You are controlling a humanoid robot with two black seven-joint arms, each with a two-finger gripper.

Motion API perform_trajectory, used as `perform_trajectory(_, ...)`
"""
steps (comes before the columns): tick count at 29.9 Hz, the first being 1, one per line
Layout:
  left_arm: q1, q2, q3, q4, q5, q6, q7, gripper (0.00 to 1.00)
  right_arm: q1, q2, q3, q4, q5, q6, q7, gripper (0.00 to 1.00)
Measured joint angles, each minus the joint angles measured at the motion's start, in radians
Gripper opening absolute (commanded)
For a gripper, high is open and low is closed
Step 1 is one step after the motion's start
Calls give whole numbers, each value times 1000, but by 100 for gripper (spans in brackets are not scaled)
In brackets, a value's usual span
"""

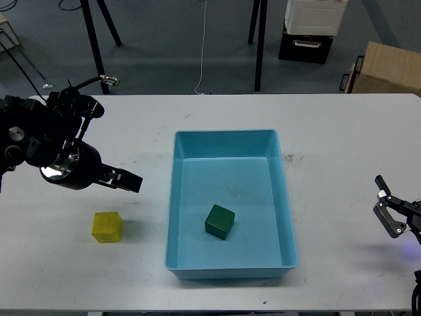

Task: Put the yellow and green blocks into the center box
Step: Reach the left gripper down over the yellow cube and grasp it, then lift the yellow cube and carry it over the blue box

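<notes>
The yellow block sits on the white table, left of the blue box. The green block lies inside the box, on its floor toward the near end. My left gripper hangs above the table just up and right of the yellow block, pointing at the box; its fingers look like one dark bar, so I cannot tell its state. My right gripper is well above the table at the right edge, open and empty.
Black stand legs, a cardboard box and a white and black case stand on the floor beyond the table's far edge. My bulky left arm covers the left part of the table.
</notes>
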Motion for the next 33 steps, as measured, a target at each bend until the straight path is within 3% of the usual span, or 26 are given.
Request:
perform_trajectory(9,198,-4,-77,90,91,0,-1,100,-2,-5,1,0,0,1,0,97)
perform_trajectory(29,317,-102,-117,213,140,0,7,100,-11,-7,-4,2,-3,8,-2,98)
perform_trajectory(30,320,-101,-117,210,145,0,11,97,-11,-8,-4,2,-3,8,-2,97)
perform_trajectory(33,331,-94,-116,200,166,0,34,75,-11,-8,-3,2,-3,8,-2,98)
